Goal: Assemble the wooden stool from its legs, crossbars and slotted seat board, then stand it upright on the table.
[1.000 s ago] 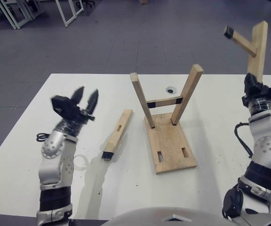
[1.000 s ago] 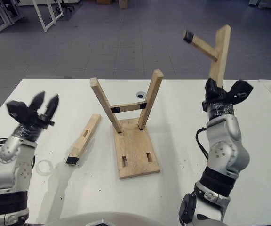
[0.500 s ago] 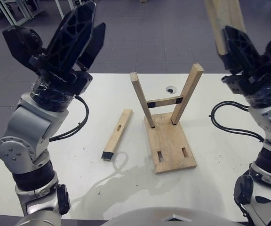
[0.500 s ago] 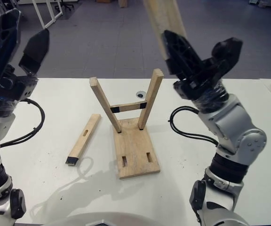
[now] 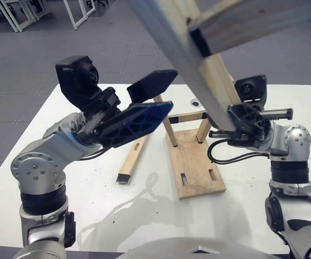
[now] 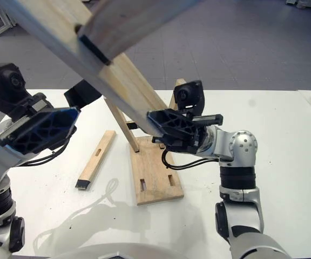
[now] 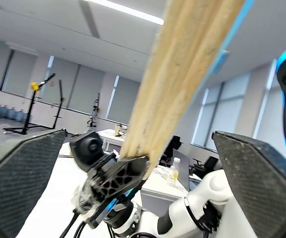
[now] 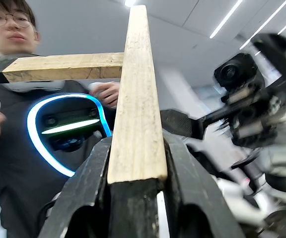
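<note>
My right gripper [image 6: 169, 127] is shut on the end of a wooden leg [image 5: 190, 48] with a crossbar [image 5: 252, 19] fixed to it. The leg slants up over the table toward the head camera. My left gripper [image 5: 171, 90] is raised beside it, open, with its fingers [image 7: 19, 173] wide apart and nothing between them. The slotted seat board [image 5: 198, 167] lies flat on the table. Two legs joined by a crossbar [image 5: 185, 116] stand in it, partly hidden behind the held leg. A loose leg [image 5: 134, 154] lies to the board's left.
The white table [image 5: 242, 216] has a small round hole [image 5: 196, 102] behind the seat board. Grey floor and white frames [image 5: 15, 13] lie beyond its far edge. Free surface lies in front of the board and to its right.
My right arm has raised and tilted the held leg over the table toward the camera. My left arm has turned so its open gripper points right, toward that leg. The board and loose leg are unmoved.
</note>
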Robot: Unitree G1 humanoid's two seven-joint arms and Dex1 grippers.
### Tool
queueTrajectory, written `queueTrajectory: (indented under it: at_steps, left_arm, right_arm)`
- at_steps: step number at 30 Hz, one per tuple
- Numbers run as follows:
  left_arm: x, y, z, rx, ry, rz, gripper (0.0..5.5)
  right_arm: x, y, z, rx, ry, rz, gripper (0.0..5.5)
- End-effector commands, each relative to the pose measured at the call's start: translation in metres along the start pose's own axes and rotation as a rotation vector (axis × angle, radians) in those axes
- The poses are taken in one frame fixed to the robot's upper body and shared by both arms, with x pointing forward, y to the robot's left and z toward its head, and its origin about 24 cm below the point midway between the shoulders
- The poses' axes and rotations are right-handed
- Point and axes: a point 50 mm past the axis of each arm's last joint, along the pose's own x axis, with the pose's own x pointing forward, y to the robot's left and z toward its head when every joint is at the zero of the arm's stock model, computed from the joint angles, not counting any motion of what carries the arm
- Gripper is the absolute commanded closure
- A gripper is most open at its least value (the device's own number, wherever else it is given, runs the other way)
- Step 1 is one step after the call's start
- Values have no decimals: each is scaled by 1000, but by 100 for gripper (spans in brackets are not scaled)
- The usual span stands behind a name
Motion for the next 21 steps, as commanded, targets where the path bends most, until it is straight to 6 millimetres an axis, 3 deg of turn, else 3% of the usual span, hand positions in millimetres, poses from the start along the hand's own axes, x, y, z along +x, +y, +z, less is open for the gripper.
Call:
queueTrajectory:
  at_steps: [1,5,11,17,21]
  left_arm:
    - [11,2,2,45,13,-72,0]
    - [20,3,-7,70,31,-78,0]
    - [18,0,-26,65,113,-67,0]
    - [17,4,-19,75,44,-42,0]
    - [18,3,-13,73,-16,-48,82]
  right_arm:
    - [-4,6,-4,165,98,67,447]
    - [-3,2,-11,230,118,88,447]
    - [2,-16,-11,161,43,59,447]
    - [-4,-19,-15,153,-1,2,447]
    - [-8,-20,-18,162,-10,-14,447]
